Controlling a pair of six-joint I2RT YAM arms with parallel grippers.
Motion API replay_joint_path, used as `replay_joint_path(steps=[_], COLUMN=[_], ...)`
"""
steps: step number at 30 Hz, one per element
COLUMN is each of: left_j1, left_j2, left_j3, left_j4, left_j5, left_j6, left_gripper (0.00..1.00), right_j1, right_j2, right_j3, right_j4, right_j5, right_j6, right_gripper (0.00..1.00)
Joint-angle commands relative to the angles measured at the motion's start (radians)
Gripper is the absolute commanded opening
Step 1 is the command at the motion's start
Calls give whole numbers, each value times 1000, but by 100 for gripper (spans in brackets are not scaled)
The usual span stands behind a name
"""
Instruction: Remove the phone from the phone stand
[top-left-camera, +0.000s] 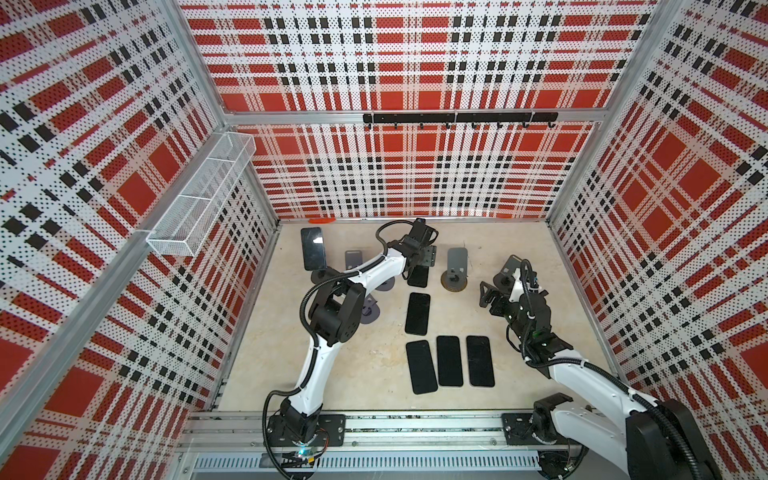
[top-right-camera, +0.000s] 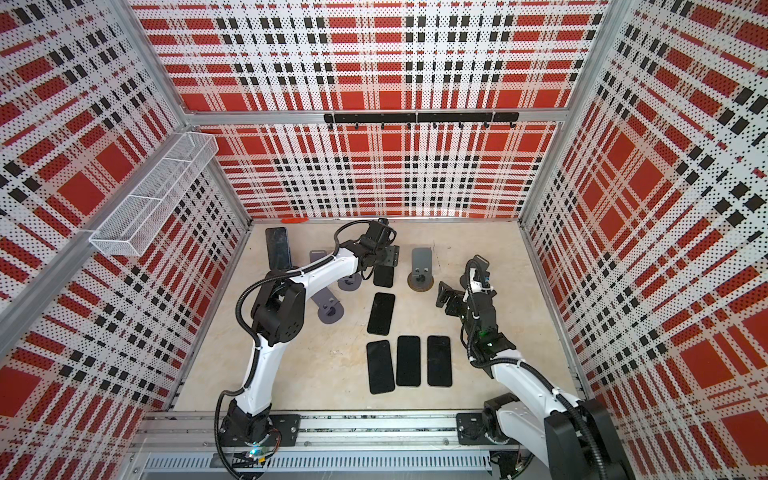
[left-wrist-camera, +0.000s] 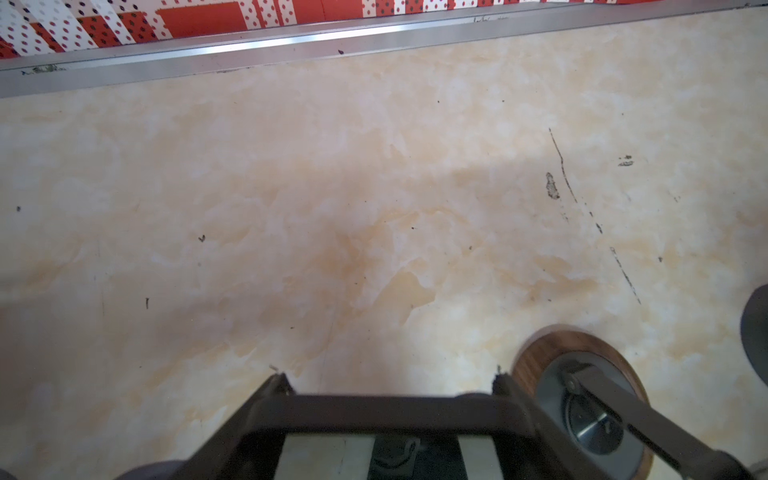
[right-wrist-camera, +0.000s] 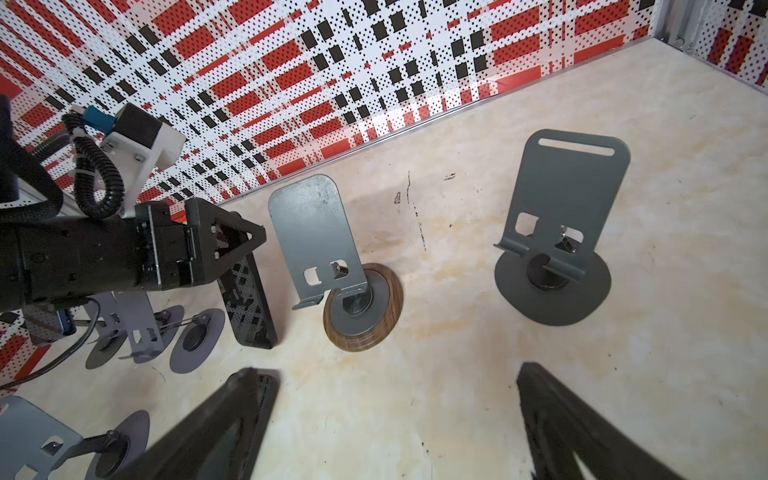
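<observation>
left gripper, in the right wrist view, clenched across the upper end of a black glossy slab phone. the phone is clear of every stand. its long axis slopes from the claw downward and toward the front of the table, so the free lower end leads. whether that end touches the pale marbled tabletop cannot be told.

in a top view the held phone shows as a short dark strip directly under the claw. it is nearly in line with a flat black phone lying just in front of it. just beside the held phone, on the right-arm side, stands an empty grey metal stand with a wood-rimmed round base; the two are apart.

judgement: lift-off is done for this unit and laying it down is what is left. that calls for lowering the wrist toward the front, so the slab tips flat into the gap behind the flat phone without striking the stand.

right gripper released, jaws wide and empty, hovering well apart from the held phone and near an empty dark grey stand with an oval base. a row of three black phones lies flat nearer the front. one upright glossy phone on a stand in the back left corner is nearer the left arm.
</observation>
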Motion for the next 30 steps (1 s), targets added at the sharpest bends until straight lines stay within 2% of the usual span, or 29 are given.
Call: replay_joint_path(steps=[1, 12, 30], left_j1=[-2, -1, 15], left_j2=[39, 109, 191], left_j3=[38, 77, 98], left_j4=[16, 15, 15], left_j5=[-39, -60, -9], left_j6=[1, -2, -19], left_gripper=[65, 65, 67], right_j1=[3, 4, 4], right_j2=[5, 0, 3], right_j3=[-13, -9, -6], right_j4=[18, 15, 17], right_j5=[5, -5, -19], right_j6=[0, 0, 5], right_gripper=[100, 100, 100])
